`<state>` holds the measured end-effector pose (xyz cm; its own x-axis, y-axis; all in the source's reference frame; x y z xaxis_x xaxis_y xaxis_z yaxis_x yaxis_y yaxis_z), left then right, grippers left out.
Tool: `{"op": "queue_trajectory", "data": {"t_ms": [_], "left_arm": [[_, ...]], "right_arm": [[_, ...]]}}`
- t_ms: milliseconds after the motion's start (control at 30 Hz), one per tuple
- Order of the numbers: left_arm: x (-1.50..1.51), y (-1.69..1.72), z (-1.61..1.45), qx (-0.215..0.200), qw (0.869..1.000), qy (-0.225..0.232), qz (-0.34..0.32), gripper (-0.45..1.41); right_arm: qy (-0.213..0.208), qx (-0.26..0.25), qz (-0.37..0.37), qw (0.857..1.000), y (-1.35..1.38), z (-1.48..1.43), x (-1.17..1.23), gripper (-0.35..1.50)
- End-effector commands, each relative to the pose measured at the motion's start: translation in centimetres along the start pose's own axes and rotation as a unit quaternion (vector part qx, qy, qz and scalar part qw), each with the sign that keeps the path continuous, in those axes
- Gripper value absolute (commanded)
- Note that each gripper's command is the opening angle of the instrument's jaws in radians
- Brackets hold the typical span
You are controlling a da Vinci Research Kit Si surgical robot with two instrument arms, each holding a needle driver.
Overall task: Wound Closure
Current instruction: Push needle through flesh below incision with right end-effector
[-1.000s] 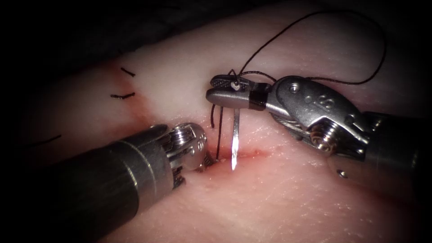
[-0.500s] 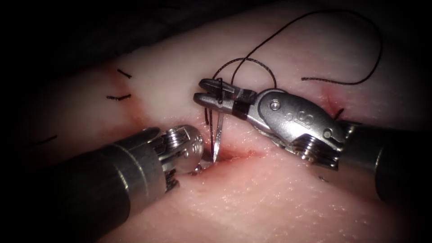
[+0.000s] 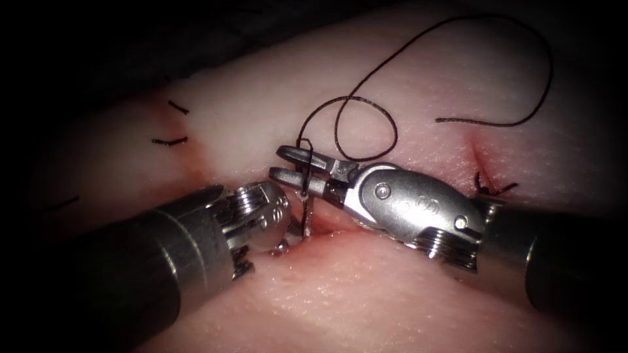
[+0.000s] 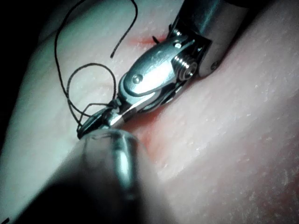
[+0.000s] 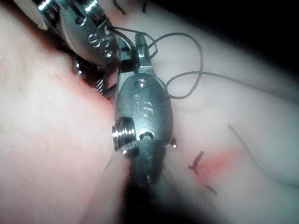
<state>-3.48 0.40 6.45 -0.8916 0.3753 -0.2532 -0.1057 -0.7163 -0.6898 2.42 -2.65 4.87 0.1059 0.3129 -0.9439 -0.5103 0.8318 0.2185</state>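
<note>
Endoscope view: right tool point(image 3: 288, 165) clamps the needle point(image 3: 306, 208) near its thread end.
Needle: hangs down, point at the cut point(image 3: 340, 225) in the tissue point(image 3: 366, 294).
Thread point(image 3: 366, 124): loops above the jaws.
Left tool point(image 3: 281, 225): at the cut's left end; jaw state unclear.

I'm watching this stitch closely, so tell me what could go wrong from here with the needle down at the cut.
1. The right tool grips the needle near its thread end, far from the point at the cut, so it may twist in the grip.
2. The thread loops right above the right tool and could snag on it.
3. The left tool sits against the needle's point and could knock it.
</note>
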Motion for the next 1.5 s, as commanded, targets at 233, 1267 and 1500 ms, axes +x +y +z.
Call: {"op": "queue_trajectory", "data": {"t_ms": [233, 1267, 1500], "left_arm": [[0.09, -0.05, -0.03, 0.004, 1.000, 0.014, -0.009, 0.44], [0.14, 1.23, -0.57, 0.101, 0.979, 0.172, -0.037, 0.19], [0.31, 1.05, -0.47, 0.101, 0.975, 0.193, -0.038, 0.16]], "right_arm": [[-0.011, -0.011, 0.014, 1.000, -0.04, 0.08, -0.05, -0.35], [-0.130, -0.005, 0.218, 0.967, 0.33, 0.03, -0.26, -0.35], [-0.163, 0.001, 0.272, 0.948, 0.32, 0.10, -0.37, -0.35]]}}
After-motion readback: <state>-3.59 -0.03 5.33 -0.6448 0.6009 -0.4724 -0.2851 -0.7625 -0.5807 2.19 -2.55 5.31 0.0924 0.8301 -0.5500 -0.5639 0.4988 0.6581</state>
